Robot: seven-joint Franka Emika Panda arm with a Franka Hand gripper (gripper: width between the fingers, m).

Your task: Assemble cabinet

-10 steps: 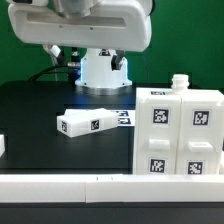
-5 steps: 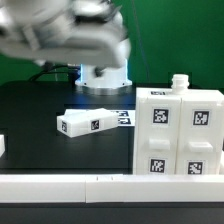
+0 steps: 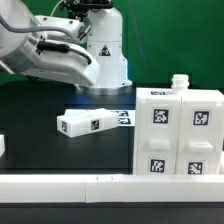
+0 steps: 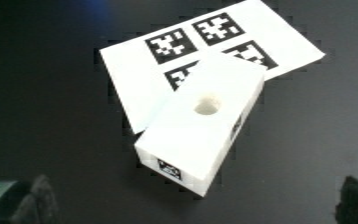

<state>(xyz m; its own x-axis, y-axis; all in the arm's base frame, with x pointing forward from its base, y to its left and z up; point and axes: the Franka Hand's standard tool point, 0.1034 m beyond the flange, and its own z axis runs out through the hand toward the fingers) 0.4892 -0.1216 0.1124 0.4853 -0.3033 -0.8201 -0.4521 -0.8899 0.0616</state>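
The cabinet body (image 3: 178, 135), a white box with square tags on its front and a small knob (image 3: 179, 82) on top, stands at the exterior view's right. A loose white cabinet block (image 3: 88, 123) lies on the black table left of it. In the wrist view this block (image 4: 197, 125) shows a round hole and lies partly across the marker board (image 4: 211, 45). My gripper (image 4: 190, 205) hangs above the block, open and empty. Its dark fingers (image 4: 16, 200) sit wide apart at the picture's corners. My arm (image 3: 60, 55) fills the exterior view's upper left.
The marker board (image 3: 122, 118) lies just behind the block. A long white rail (image 3: 110, 185) edges the table's front. A small white piece (image 3: 2, 145) shows at the exterior view's left edge. The robot's white base (image 3: 105, 60) stands at the back.
My arm has swung from the top middle of the exterior view toward its left and lower. The block and the cabinet body have not moved.
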